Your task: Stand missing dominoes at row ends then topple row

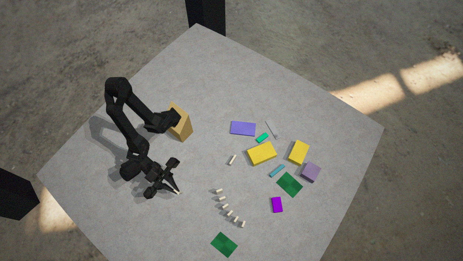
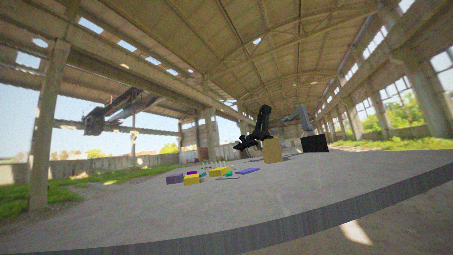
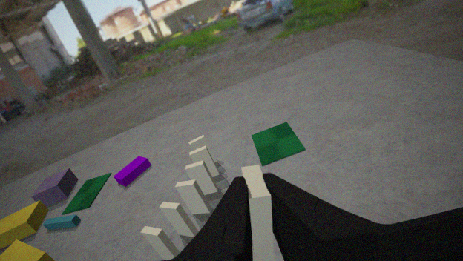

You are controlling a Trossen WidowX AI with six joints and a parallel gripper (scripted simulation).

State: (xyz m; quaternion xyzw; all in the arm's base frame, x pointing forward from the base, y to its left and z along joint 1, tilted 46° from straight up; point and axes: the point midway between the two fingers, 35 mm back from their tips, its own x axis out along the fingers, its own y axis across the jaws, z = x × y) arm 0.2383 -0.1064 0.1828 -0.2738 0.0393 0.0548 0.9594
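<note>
My gripper [image 1: 177, 193] [image 2: 234, 147] [image 3: 253, 184] is shut on a cream domino [image 1: 176, 191] [image 3: 261, 211], held above the table to the left of the row in the top view. Several cream dominoes stand in a curved row. One end domino [image 1: 219, 191] [image 3: 160, 241] is nearest the loose domino; the other end domino [image 1: 243, 223] [image 3: 197, 140] is nearer the lower green patch. The loose domino [image 1: 232, 159] lies apart beyond the row, left of a yellow block. The gripper's fingers hide part of the row's surroundings in the wrist view.
Yellow blocks [image 1: 261, 153] [image 1: 298, 152], a mauve block [image 1: 310, 171], a teal bar [image 1: 277, 170], a magenta block [image 1: 277, 204] and a violet slab [image 1: 243, 128] lie right of the row or beyond it. Green patches [image 1: 223, 244] [image 1: 289, 184] are flat. A tan block [image 1: 186, 128] stands by the arm's base.
</note>
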